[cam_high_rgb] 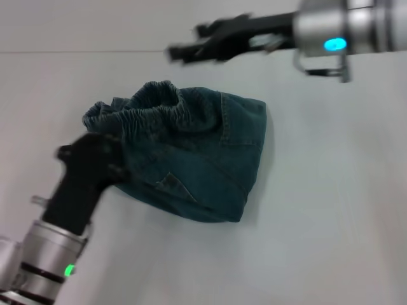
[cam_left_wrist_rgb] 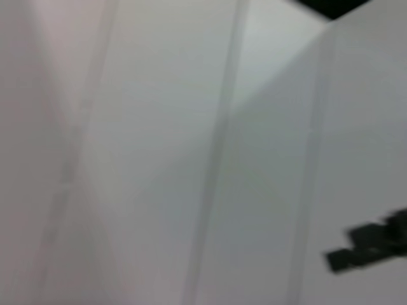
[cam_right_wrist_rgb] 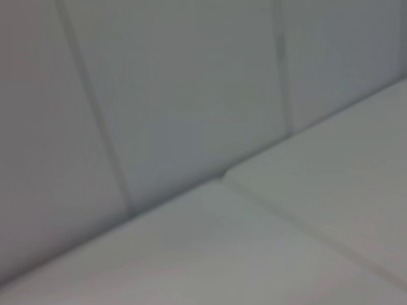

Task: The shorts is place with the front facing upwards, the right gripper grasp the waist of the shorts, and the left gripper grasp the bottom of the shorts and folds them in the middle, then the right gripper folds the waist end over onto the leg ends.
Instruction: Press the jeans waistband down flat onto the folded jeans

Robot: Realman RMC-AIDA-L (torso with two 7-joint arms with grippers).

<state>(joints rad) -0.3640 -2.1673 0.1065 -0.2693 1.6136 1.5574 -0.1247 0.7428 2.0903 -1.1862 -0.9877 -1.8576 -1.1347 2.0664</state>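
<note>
Folded blue-green denim shorts (cam_high_rgb: 191, 159) bunched mid-table; black left gripper (cam_high_rgb: 95, 155) in the air above its gathered waistband edge, not touching; black right gripper (cam_high_rgb: 191, 44) hovers open beyond

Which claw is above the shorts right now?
The left claw, the one low in the head view, moves through the air above the gathered waist side of the shorts. The right claw hangs clear of them, beyond the far edge.
</note>
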